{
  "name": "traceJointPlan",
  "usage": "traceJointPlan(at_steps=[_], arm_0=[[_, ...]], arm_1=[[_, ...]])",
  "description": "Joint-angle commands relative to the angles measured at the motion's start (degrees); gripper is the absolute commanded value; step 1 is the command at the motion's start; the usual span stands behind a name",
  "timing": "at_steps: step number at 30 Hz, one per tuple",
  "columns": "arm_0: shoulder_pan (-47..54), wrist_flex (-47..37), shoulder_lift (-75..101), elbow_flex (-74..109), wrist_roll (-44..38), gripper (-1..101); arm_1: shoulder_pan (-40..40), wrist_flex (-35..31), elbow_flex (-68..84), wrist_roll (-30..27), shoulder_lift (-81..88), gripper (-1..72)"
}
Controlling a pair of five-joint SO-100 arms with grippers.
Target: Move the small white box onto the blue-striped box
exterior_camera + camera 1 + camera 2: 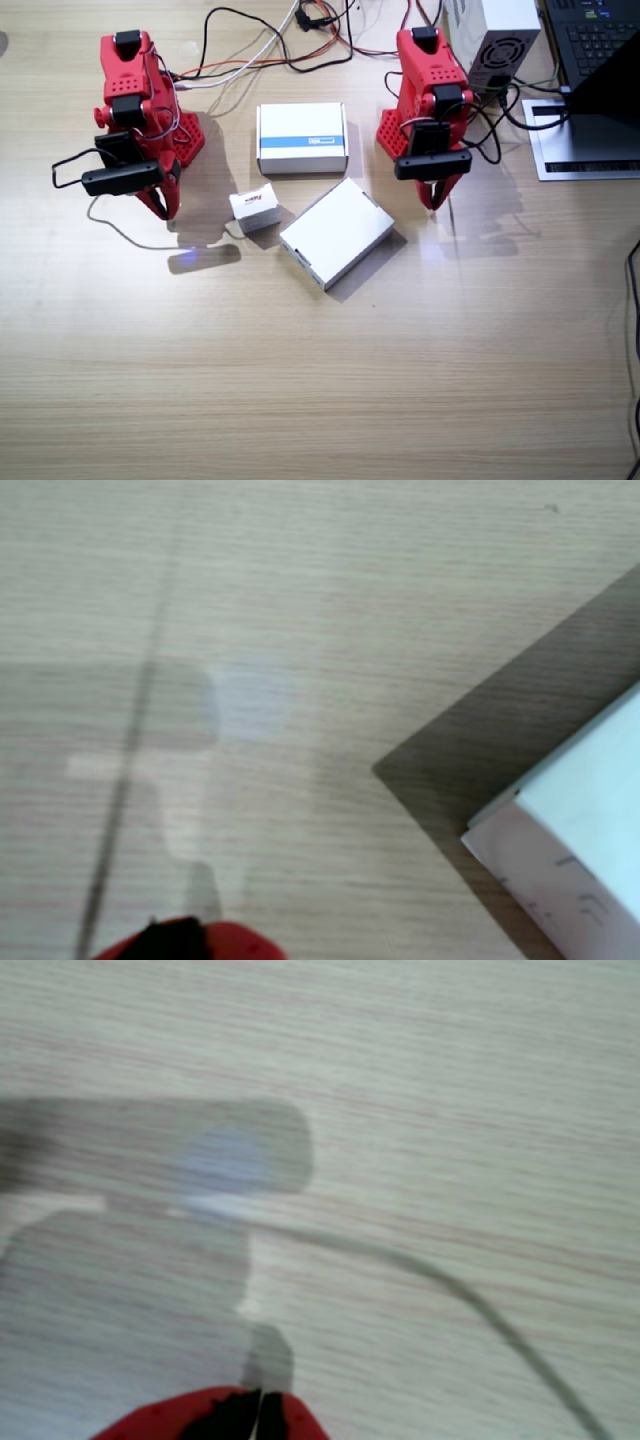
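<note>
The small white box, with a red logo on top, stands on the table in the fixed view. Just behind it lies the blue-striped box, flat between the two arm bases. My right gripper points down at the table to the side of the small box, apart from it, shut and empty; in a wrist view its red tips sit closed over bare wood. My left gripper hangs shut and empty beyond the plain white box; a wrist view shows its tip at the bottom edge.
A large plain white flat box lies angled beside the small box, its corner in a wrist view. A thin grey cable runs under the right arm. Cables, a grey metal unit and a laptop fill the back.
</note>
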Motion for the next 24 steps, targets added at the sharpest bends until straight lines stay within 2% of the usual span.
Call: traceJointPlan(at_steps=[1, 7, 9, 12, 15, 17, 19, 21, 24], arm_0=[[2.37, 1.49, 1.93, -1.05, -3.43, 0], [2.37, 1.49, 1.93, -1.05, -3.43, 0], [2.37, 1.49, 1.93, -1.05, -3.43, 0], [2.37, 1.49, 1.93, -1.05, -3.34, 0], [2.37, 1.49, 1.93, -1.05, -3.34, 0], [2.37, 1.49, 1.93, -1.05, -3.34, 0], [2.37, 1.49, 1.93, -1.05, -3.34, 0], [2.37, 1.49, 1.93, -1.05, -3.34, 0], [2.46, 1.49, 1.93, -1.05, -3.34, 0]], arm_1=[[-3.25, 0.00, -0.62, 7.91, 1.49, 0.2], [-3.52, 0.09, -0.62, 8.09, 1.58, 0.2], [-2.46, -0.70, -1.67, 9.32, 1.58, 0.2], [0.26, 0.44, -13.36, 13.97, 1.58, 0.4], [-3.34, 9.23, -33.40, 19.78, 0.53, 6.5], [-6.77, 14.41, -45.79, 23.99, -6.42, 11.0], [-9.49, 17.58, -53.17, 25.40, -10.90, 16.7], [-13.36, 17.31, -53.17, 26.02, -11.78, 23.3], [-20.21, 12.92, -48.16, 31.29, -14.41, 35.5]])
